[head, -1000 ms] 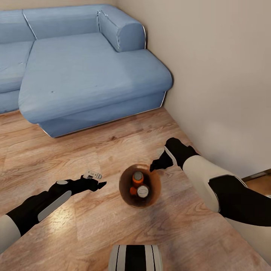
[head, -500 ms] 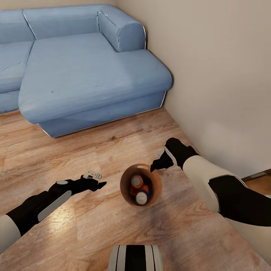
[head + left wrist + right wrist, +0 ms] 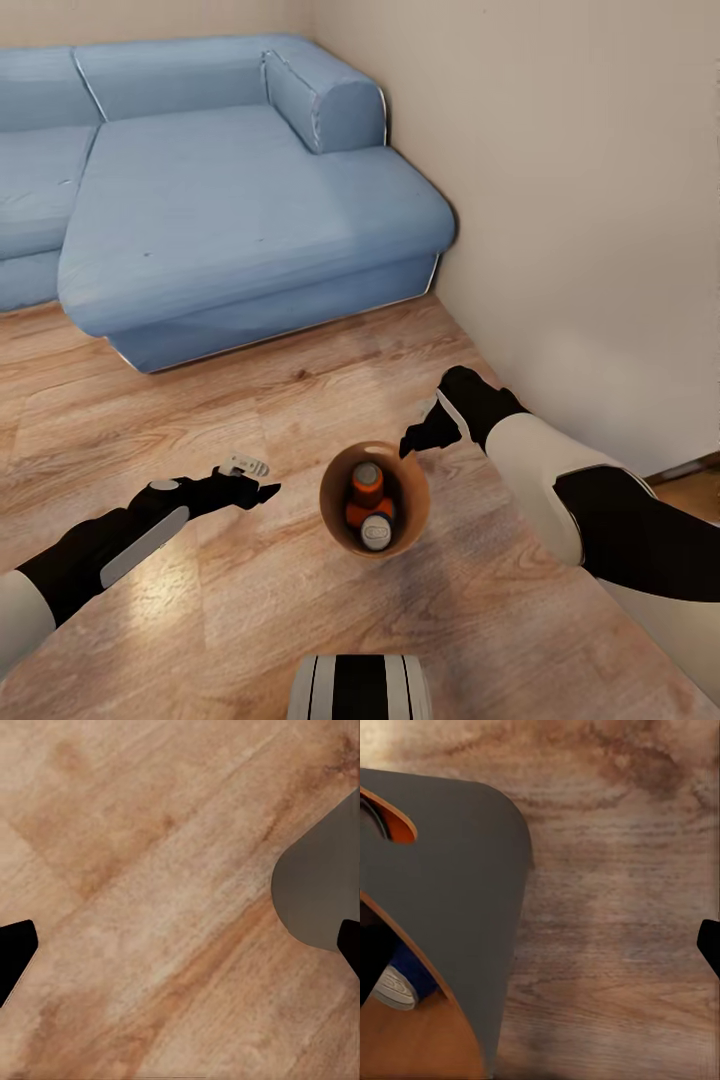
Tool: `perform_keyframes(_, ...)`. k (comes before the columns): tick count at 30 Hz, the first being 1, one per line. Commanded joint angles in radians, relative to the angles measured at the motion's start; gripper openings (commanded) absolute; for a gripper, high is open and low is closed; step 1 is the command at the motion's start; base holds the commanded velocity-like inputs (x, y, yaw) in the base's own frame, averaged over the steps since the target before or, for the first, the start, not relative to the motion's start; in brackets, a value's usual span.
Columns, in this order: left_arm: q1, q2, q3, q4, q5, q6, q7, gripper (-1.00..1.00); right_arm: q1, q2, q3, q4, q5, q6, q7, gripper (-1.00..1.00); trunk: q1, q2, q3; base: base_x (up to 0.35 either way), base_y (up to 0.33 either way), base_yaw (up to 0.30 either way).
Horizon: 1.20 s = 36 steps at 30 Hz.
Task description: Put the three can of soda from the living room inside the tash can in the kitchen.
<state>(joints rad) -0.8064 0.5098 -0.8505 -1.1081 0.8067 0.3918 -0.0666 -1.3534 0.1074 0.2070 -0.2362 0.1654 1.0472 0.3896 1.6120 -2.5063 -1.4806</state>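
Wood floor: tash can between both wide jaws, right gripper at rim.

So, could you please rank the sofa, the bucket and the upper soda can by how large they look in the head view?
Largest to smallest, as they appear:
1. Blue sofa, by far, though it is farther away.
2. Bucket on the wood floor.
3. Upper soda can inside the bucket, clearly smallest.
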Motion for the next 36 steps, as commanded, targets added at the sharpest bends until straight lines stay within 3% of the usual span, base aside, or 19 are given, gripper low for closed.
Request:
perform_keyframes(1,0.000,0.000,0.000,0.002,0.000,0.000,0.000,1.00,0.001,0.000,0.000,0.000,0.000,0.000,0.000,1.00,0.000,0.000,0.004,0.000,0.000,0.000)
perform_keyframes(27,-0.001,-0.002,0.004,0.049,0.002,0.009,-0.001,1.00,0.043,0.000,0.002,-0.003,0.006,0.000,0.000,1.00,-0.012,0.007,0.104,0.000,0.000,0.000)
perform_keyframes(36,-0.001,-0.002,0.004,0.051,0.001,0.011,-0.001,1.00,0.059,-0.002,0.002,-0.006,0.006,0.000,0.000,1.00,-0.047,0.070,0.133,0.000,0.000,0.000)
